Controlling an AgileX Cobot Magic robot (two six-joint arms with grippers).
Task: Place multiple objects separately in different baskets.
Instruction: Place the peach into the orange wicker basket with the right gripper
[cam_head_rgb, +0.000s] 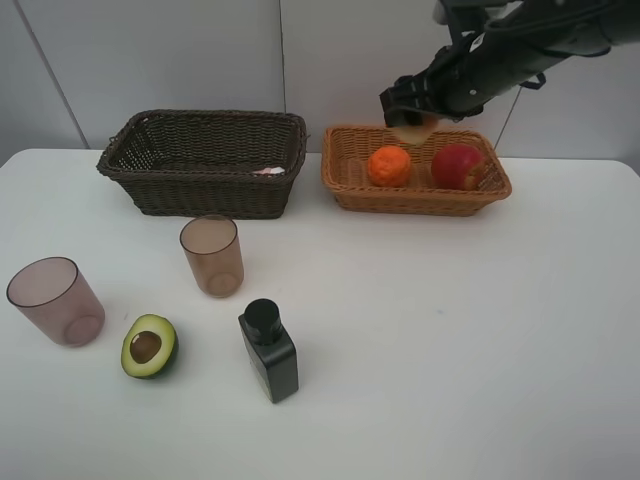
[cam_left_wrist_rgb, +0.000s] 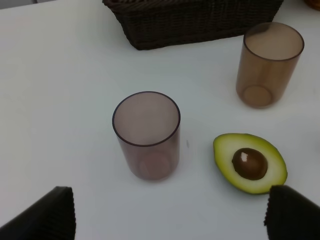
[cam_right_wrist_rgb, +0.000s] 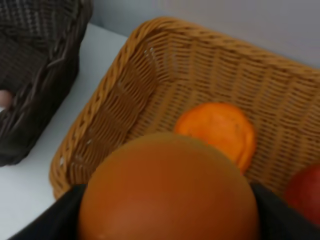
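Observation:
My right gripper (cam_head_rgb: 408, 118) is shut on the orange-yellow peach (cam_head_rgb: 412, 128), holding it above the back left part of the light tan basket (cam_head_rgb: 345, 185). In that basket lie the tangerine (cam_head_rgb: 389, 166) and the red apple (cam_head_rgb: 455, 165). In the right wrist view the peach (cam_right_wrist_rgb: 167, 192) fills the foreground over the tangerine (cam_right_wrist_rgb: 217, 130). My left gripper (cam_left_wrist_rgb: 170, 219) stands open over the table near one cup (cam_left_wrist_rgb: 146, 135) and the halved avocado (cam_left_wrist_rgb: 249, 163). A second cup (cam_head_rgb: 212, 255) and the black bottle (cam_head_rgb: 268, 350) stand mid-table. A bit of pink (cam_head_rgb: 268, 171) shows in the dark basket (cam_head_rgb: 200, 120).
The white table (cam_head_rgb: 470, 330) carries everything; the two baskets stand side by side at its back, a narrow gap between them. The cup at the far left (cam_head_rgb: 55, 300) is well in from the table's left edge. A grey wall rises right behind the baskets.

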